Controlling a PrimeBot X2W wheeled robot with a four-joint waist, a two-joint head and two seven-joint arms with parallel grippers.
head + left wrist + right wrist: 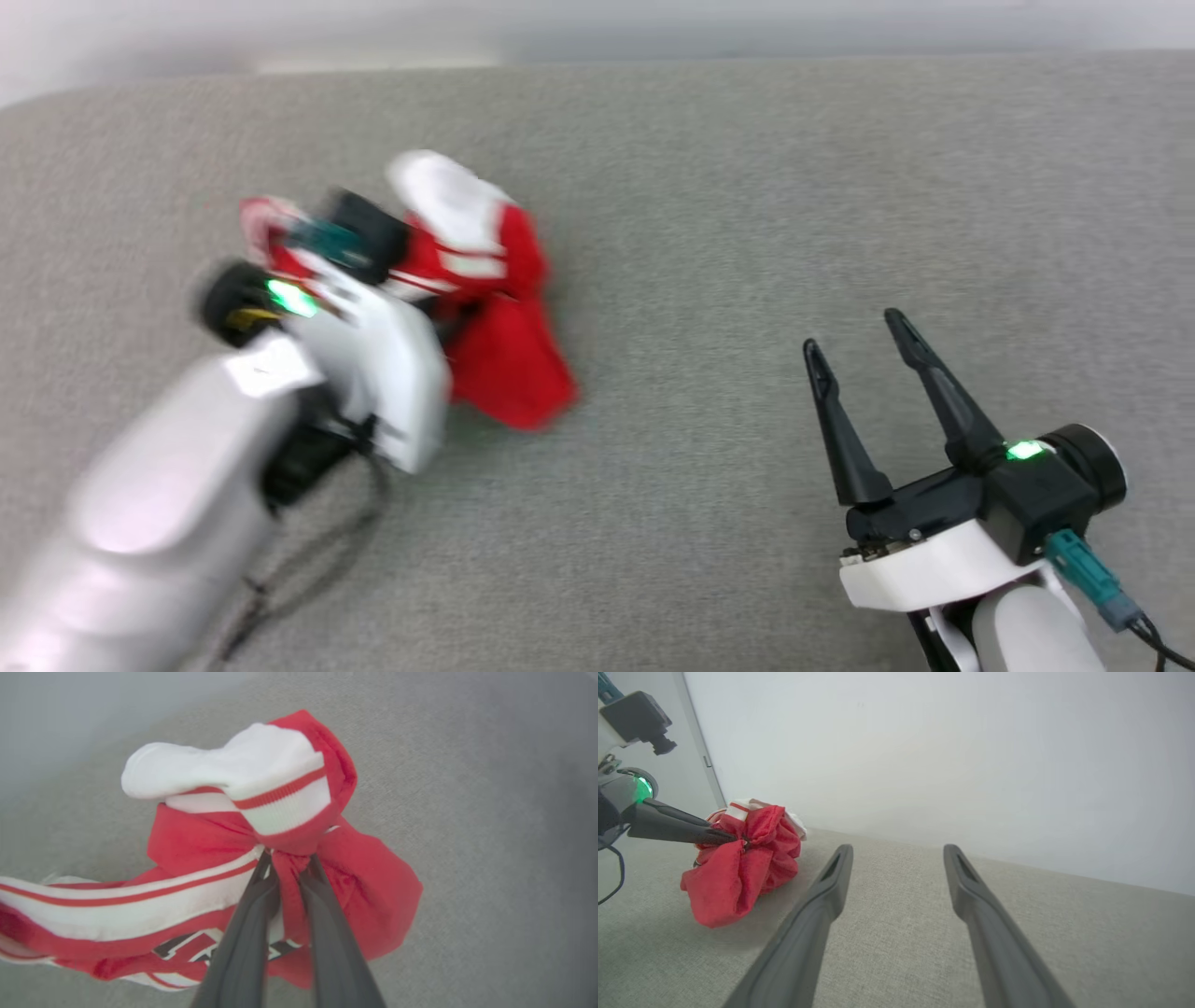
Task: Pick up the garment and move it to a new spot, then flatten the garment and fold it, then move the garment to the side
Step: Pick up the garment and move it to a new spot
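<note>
The garment [499, 317] is a bunched red jersey with white sleeves and striped trim, hanging just above the grey surface at left of centre in the head view. My left gripper [289, 858] is shut on a pinch of its red fabric, and black lettering peeks out below the fingers. In the right wrist view the garment [742, 868] dangles from the left gripper's fingers [682, 828] at the left. My right gripper [859, 336] stands open at the lower right, apart from the garment, with nothing between its fingers [831, 882].
A wide grey fabric surface [747, 187] spreads under both arms. A pale wall [924, 742] rises behind its far edge. A dark cable [308, 560] trails from my left forearm.
</note>
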